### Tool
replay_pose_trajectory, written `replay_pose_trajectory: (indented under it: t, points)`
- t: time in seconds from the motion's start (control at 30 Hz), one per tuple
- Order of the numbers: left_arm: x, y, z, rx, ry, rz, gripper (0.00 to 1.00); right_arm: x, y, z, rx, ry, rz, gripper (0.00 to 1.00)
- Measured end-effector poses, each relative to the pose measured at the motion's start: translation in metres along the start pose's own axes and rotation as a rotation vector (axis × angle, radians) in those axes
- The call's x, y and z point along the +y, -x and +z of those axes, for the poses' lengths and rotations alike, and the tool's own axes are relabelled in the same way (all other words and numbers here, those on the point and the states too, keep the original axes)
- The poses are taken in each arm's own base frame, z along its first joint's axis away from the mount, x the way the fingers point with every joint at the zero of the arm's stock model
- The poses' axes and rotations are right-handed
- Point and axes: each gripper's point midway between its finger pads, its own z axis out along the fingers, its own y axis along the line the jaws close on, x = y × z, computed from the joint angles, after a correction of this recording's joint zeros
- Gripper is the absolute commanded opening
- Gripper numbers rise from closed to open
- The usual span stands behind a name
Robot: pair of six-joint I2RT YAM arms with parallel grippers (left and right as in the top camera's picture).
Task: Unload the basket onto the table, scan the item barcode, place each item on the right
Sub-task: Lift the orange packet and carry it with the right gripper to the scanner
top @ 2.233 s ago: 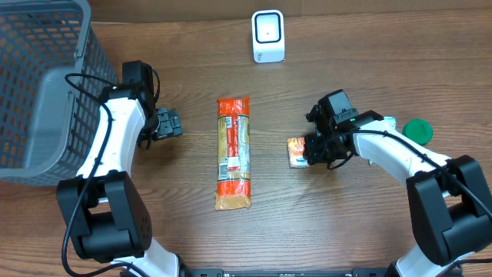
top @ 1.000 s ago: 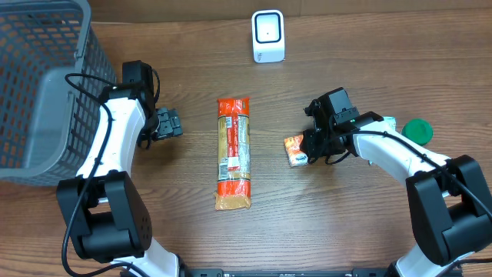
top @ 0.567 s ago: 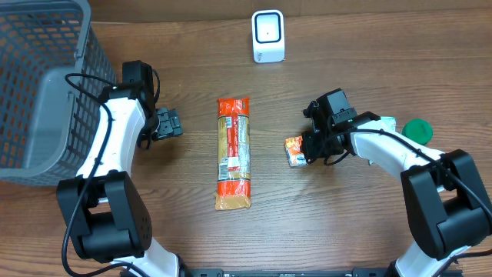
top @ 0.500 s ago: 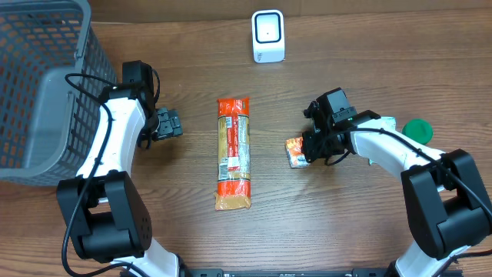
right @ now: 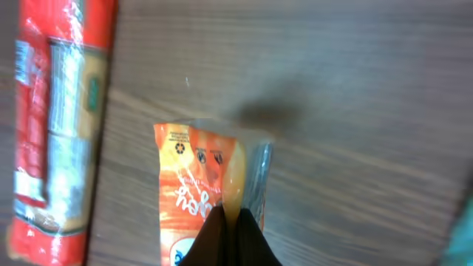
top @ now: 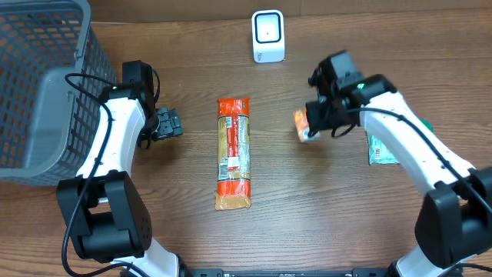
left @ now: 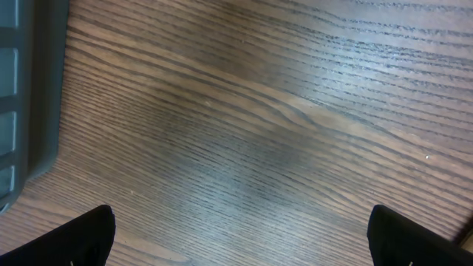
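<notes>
Gripping: right gripper (top: 313, 125) pinched tight on one end of the orange packet (top: 301, 123).
Packet position: apparently raised off the table (top: 323, 223), right of the long red package (top: 234, 152), near the white scanner (top: 268, 36).
Left gripper (top: 171, 123): fingers spread wide, grasping nothing, beside the basket (top: 38, 92).

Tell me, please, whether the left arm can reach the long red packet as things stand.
Probably yes: the left gripper is open and points down at the table near the long red packet, with only bare table between them.
</notes>
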Motion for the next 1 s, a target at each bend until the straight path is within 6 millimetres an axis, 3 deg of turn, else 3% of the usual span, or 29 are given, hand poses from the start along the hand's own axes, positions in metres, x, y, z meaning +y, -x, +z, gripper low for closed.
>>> replay_pose_trajectory:
  t: [0.1,0.27,0.4,0.5,0.67,0.8,1.0]
  points:
    - [0.0,0.0,0.0,0.0,0.0,0.0,1.0,0.003,0.018,-0.034,-0.032,-0.03,0.0,0.03]
    - [0.0,0.0,0.0,-0.001,0.0,0.0,1.0,0.015,0.054,-0.116,-0.128,-0.059,-0.008,0.03]
    - [0.0,0.0,0.0,-0.001,0.0,0.0,1.0,0.022,0.06,-0.168,-0.166,-0.066,-0.027,0.03]
    - [0.0,0.0,0.0,0.0,0.0,0.0,1.0,0.032,0.056,-0.185,-0.168,-0.012,-0.063,0.03]
    - [0.0,0.0,0.0,0.0,0.0,0.0,1.0,0.044,0.044,-0.185,-0.096,0.17,-0.078,0.03]
    - [0.0,0.0,0.0,0.0,0.0,0.0,1.0,0.038,0.044,-0.193,-0.074,0.345,-0.045,0.04]
    - [0.0,0.0,0.0,0.0,0.0,0.0,1.0,0.023,0.055,-0.226,-0.165,0.593,-0.015,0.04]
